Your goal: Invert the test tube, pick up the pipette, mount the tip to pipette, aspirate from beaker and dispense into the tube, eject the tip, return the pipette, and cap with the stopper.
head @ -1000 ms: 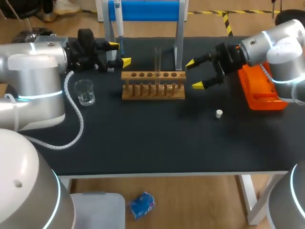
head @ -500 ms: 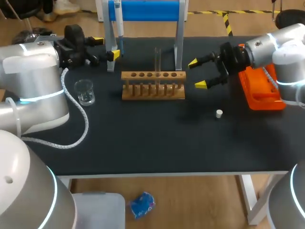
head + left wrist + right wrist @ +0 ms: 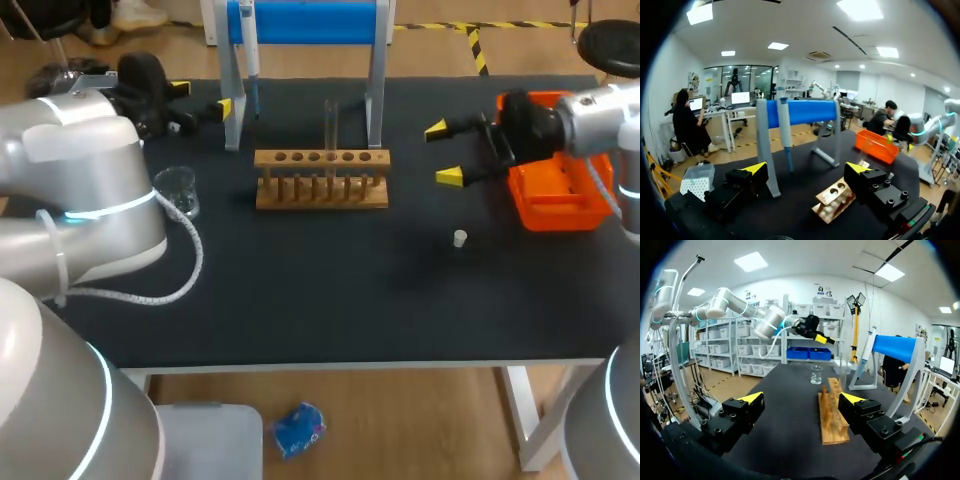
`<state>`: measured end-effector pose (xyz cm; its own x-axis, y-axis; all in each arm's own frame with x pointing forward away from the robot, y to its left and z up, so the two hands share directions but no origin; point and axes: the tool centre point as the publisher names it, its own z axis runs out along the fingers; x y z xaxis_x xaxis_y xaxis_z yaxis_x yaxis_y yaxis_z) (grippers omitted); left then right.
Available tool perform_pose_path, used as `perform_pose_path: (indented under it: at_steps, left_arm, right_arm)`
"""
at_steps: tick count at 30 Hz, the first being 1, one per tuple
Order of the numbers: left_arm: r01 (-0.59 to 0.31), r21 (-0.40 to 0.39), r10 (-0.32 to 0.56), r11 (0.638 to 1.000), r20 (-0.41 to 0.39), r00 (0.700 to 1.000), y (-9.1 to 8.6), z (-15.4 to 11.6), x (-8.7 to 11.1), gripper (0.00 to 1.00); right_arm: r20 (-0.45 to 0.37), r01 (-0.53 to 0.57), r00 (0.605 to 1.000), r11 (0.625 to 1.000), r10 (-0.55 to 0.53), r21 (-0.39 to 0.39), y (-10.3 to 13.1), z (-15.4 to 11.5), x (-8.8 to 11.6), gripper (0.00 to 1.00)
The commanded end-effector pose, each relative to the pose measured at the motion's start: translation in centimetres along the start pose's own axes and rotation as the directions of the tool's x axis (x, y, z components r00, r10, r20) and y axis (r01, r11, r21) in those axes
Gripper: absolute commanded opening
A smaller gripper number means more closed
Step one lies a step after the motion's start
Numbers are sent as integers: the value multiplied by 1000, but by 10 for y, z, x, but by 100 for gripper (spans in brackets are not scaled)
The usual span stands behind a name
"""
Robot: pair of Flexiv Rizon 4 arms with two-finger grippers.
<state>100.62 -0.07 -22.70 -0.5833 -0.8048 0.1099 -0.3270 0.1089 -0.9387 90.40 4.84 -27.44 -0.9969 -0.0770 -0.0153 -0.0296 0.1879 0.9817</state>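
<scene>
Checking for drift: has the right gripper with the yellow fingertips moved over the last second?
Yes. The right gripper has pulled back from the wooden test tube rack toward the orange plastic box, with its fingers open.

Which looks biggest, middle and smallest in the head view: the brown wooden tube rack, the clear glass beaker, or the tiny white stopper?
Largest to smallest:
1. brown wooden tube rack
2. clear glass beaker
3. tiny white stopper
The gaps are plain, so no ties.
</scene>
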Motion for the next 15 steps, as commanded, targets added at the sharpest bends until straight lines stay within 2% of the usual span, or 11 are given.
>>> perform_pose_path:
  at_steps: [1, 15]
  left_arm:
    - [17, -13, -16, 1000, 117, 993, -3, 12, -1, 100]
    - [17, -13, -16, 1000, 117, 993, -3, 12, -1, 100]
  right_arm:
    - [88, 9, 996, 1000, -10, 15, 9, -7, 31, 100]
    - [88, 9, 996, 1000, -10, 15, 9, -7, 31, 100]
